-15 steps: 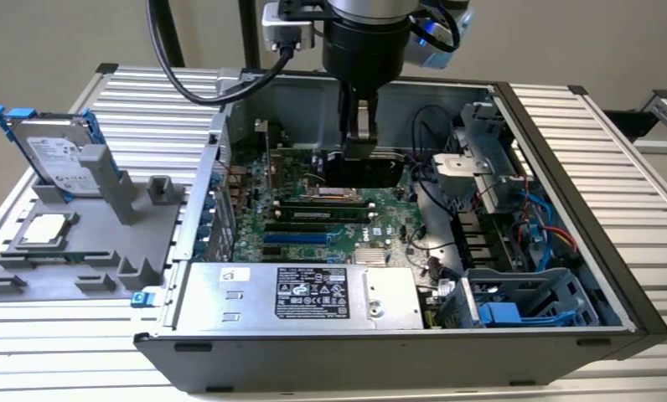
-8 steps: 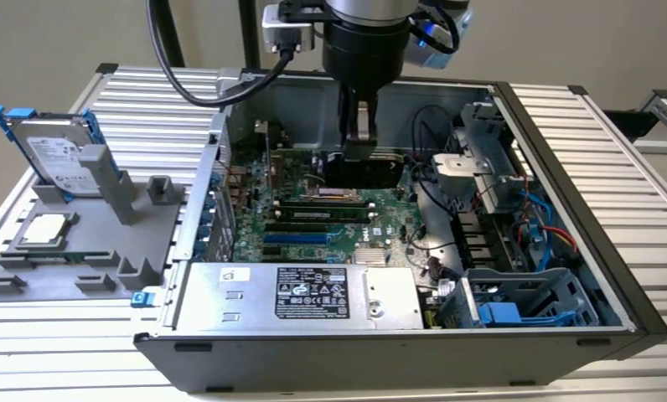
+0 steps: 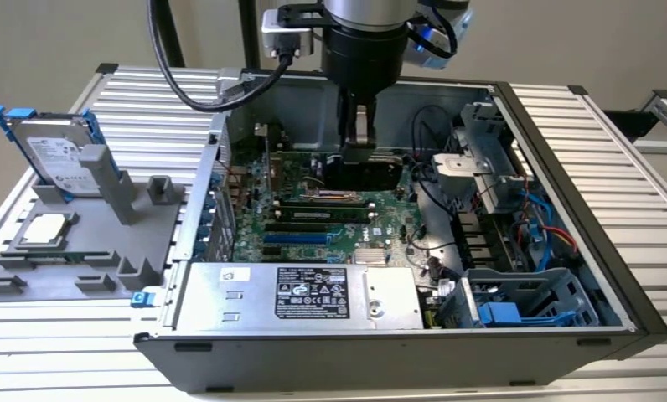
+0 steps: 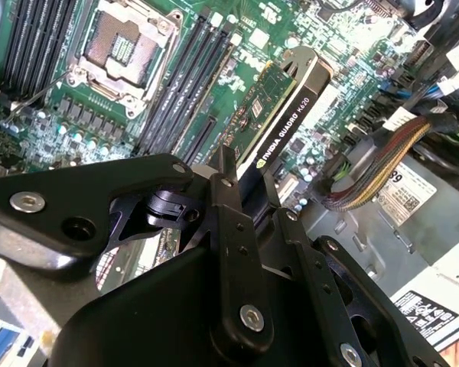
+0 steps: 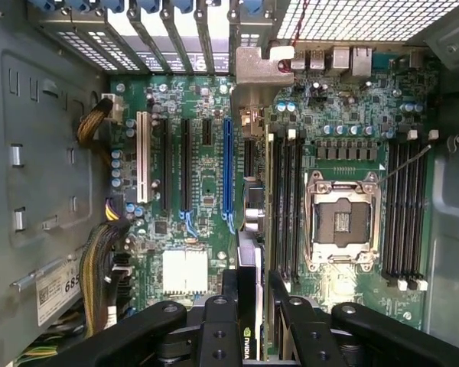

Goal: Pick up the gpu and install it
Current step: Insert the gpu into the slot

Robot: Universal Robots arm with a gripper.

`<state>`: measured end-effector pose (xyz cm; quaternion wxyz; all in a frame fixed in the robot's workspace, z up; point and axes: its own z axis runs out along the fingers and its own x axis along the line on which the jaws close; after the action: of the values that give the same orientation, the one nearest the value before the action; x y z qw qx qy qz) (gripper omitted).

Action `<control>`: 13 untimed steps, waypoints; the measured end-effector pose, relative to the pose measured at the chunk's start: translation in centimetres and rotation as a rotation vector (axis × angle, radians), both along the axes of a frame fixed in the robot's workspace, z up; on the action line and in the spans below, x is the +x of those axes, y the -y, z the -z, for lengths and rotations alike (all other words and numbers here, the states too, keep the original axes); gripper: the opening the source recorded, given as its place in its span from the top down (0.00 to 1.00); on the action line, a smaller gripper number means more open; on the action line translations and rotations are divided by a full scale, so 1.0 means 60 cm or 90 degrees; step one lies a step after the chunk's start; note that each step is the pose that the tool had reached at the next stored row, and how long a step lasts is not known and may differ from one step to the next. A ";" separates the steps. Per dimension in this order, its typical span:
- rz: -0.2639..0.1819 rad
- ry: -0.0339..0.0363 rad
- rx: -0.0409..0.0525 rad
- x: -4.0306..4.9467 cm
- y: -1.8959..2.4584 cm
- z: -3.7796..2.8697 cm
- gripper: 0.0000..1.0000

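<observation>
Exterior view first: my gripper point(image 3: 362, 149) is down inside the open case point(image 3: 367, 356), clamped on the top edge of the gpu point(image 3: 365, 174). The card hangs on edge, black side facing the camera, low over the far part of the green motherboard point(image 3: 311, 213). I honestly can't tell from here whether its bottom edge touches the board. The power supply point(image 3: 300, 293) sits along the near wall of the case. Off to the exterior view's left, outside the case, the hard drive point(image 3: 59, 155) with blue tabs stands in a grey holder point(image 3: 88, 251), well away from me.

Second wrist view: my fingers point(image 4: 228, 200) are pinched on both faces of the gpu point(image 4: 279, 115), which runs away from me on edge over the board. The CPU socket point(image 4: 126, 46) and the dark memory slots point(image 4: 187, 84) lie on one side of it, and a cable bundle point(image 4: 375, 160) on the other.

First wrist view: looking straight down the card, the gpu point(image 5: 249, 248) shows as a thin strip between my fingertips point(image 5: 231, 287), with its silver bracket point(image 5: 252, 73) at the case's rear wall. It lines up between the long blue slot point(image 5: 228, 172) and the memory slots point(image 5: 287, 199). The CPU socket point(image 5: 343, 222) is further over.
</observation>
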<state>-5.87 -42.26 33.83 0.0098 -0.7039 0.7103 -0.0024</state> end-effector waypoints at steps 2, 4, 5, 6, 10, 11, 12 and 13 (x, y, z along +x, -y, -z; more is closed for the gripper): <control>0.000 0.0001 0.0002 -0.003 0.0000 0.001 1.00; 0.000 0.0001 0.0003 -0.007 -0.0001 0.001 1.00; 0.000 0.0001 0.0002 -0.009 -0.0002 0.001 1.00; 0.000 0.0000 0.0001 -0.011 -0.0002 0.002 1.00; 0.000 0.0001 0.0002 -0.015 -0.0008 0.004 1.00; 0.000 0.0001 0.0002 -0.015 -0.0008 0.004 1.00; 0.000 0.0001 0.0002 -0.015 -0.0008 0.005 1.00; 0.000 0.0001 0.0002 -0.015 -0.0008 0.005 1.00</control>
<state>-6.77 -42.21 33.51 0.0100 -0.7040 0.7101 -0.0023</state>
